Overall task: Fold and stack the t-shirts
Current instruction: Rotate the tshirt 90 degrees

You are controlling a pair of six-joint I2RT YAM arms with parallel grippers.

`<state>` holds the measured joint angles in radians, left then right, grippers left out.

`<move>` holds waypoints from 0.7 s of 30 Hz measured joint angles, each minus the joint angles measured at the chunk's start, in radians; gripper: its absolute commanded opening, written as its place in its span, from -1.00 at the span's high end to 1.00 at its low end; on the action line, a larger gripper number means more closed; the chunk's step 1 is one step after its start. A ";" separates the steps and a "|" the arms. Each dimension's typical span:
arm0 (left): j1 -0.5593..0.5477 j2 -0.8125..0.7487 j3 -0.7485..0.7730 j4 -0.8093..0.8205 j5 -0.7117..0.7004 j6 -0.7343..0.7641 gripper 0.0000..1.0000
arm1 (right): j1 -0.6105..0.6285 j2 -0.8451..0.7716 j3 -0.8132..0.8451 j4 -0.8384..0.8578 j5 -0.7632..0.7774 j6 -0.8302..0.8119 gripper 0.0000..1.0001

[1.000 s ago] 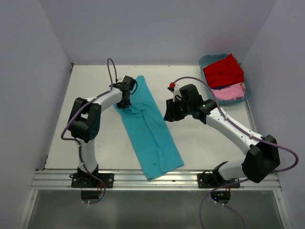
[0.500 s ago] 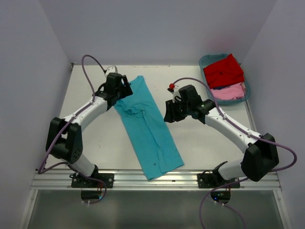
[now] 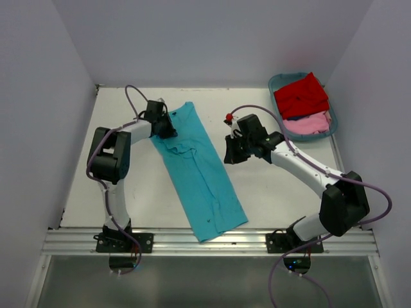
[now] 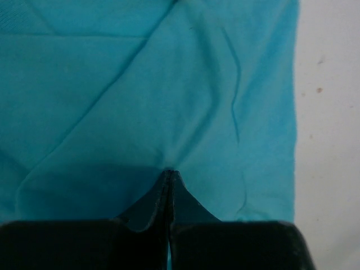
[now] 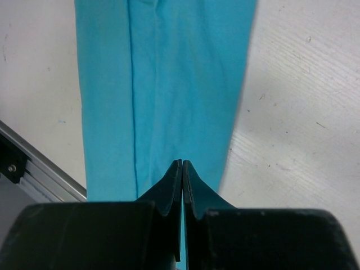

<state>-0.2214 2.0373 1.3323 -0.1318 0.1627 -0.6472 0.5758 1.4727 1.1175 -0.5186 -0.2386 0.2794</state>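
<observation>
The turquoise t-shirt (image 3: 202, 179) lies folded into a long strip, running diagonally from the far middle of the table to the near edge. My left gripper (image 3: 165, 131) is at the strip's far left edge. In the left wrist view the left gripper (image 4: 169, 171) is shut, and the cloth (image 4: 169, 84) puckers at its tips. My right gripper (image 3: 229, 156) is shut and empty at the strip's right edge. In the right wrist view it (image 5: 182, 162) hovers over smooth cloth (image 5: 169, 84). The red t-shirt (image 3: 300, 95) and the pale pink t-shirt (image 3: 309, 124) lie in the tub.
The teal plastic tub (image 3: 277, 77) stands at the far right corner. White walls close in the left, back and right sides. A metal rail (image 3: 205, 240) runs along the near edge, and the strip's near end overhangs it slightly.
My left arm has swung its elbow out and back in, and its gripper has stayed at the shirt's far left edge. The right gripper has barely moved. The shirt lies as before.
</observation>
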 measured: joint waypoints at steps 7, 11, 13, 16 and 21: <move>0.018 -0.051 -0.038 -0.069 -0.080 -0.014 1.00 | 0.000 0.029 0.010 0.003 0.012 0.004 1.00; 0.018 -0.198 -0.179 -0.010 -0.080 -0.003 1.00 | 0.000 0.073 0.021 0.006 0.012 0.009 1.00; 0.018 -0.276 -0.253 0.035 -0.066 0.006 1.00 | 0.000 0.092 0.029 0.006 0.012 0.011 1.00; 0.019 -0.303 -0.271 0.047 -0.079 0.012 1.00 | 0.000 0.108 0.040 0.006 0.011 0.012 1.00; 0.040 -0.192 -0.221 -0.013 -0.133 0.012 1.00 | 0.000 0.112 0.050 0.010 0.010 0.015 1.00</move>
<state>-0.1818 1.8450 1.1110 -0.1444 0.0299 -0.6350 0.5758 1.5845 1.1671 -0.5091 -0.2283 0.2943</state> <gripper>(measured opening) 0.005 0.010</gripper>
